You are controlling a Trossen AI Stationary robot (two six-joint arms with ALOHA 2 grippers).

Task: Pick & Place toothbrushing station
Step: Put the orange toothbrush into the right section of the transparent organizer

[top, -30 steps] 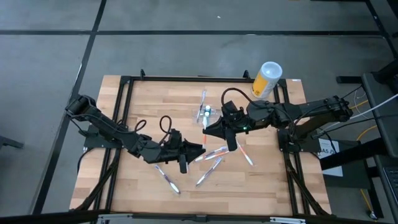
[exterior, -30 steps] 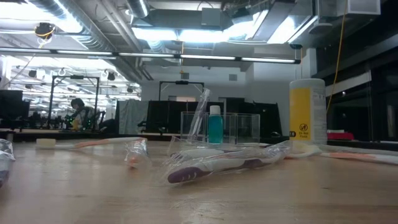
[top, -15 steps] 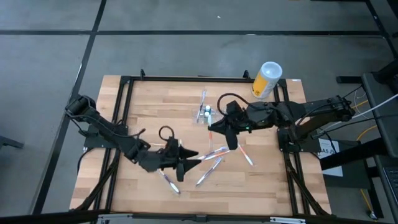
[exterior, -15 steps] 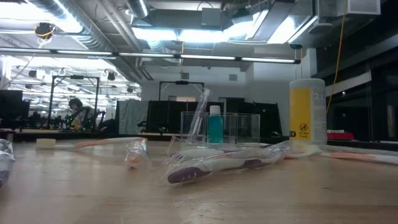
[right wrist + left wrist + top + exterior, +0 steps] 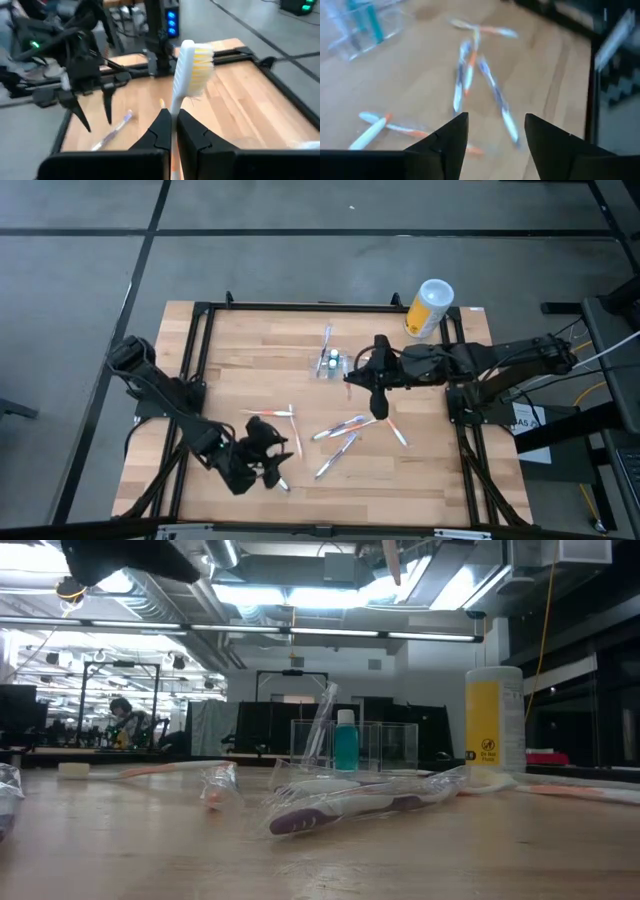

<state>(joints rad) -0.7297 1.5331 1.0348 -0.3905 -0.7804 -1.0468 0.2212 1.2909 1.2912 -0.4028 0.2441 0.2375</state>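
On the left of the counter [image 5: 215, 345], our left gripper [image 5: 268, 470] has come down toward the loose toothbrushes since a second ago, when it hung higher near the middle; its jaws now stand open with nothing between them, as the left wrist view shows bare wood and wrapped brushes beyond the two dark fingers [image 5: 451, 137]. Two white and orange toothbrushes [image 5: 270, 414] now lie crossed just ahead of it, so we judge one was let go there. Further right, the clear holder [image 5: 331, 363] stands upright in the middle of the far half, with a teal bottle [image 5: 345, 740] in one compartment. A loose cluster of wrapped brushes [image 5: 337, 442] lies nearer us. Our right gripper [image 5: 375, 390] has moved closer to the holder and hangs just beside it, jaws clamped on a white toothbrush with yellow bristles [image 5: 192, 62]. We judge dropping it into a compartment comes next. The yellow canister [image 5: 429, 308] stands at the far right corner.
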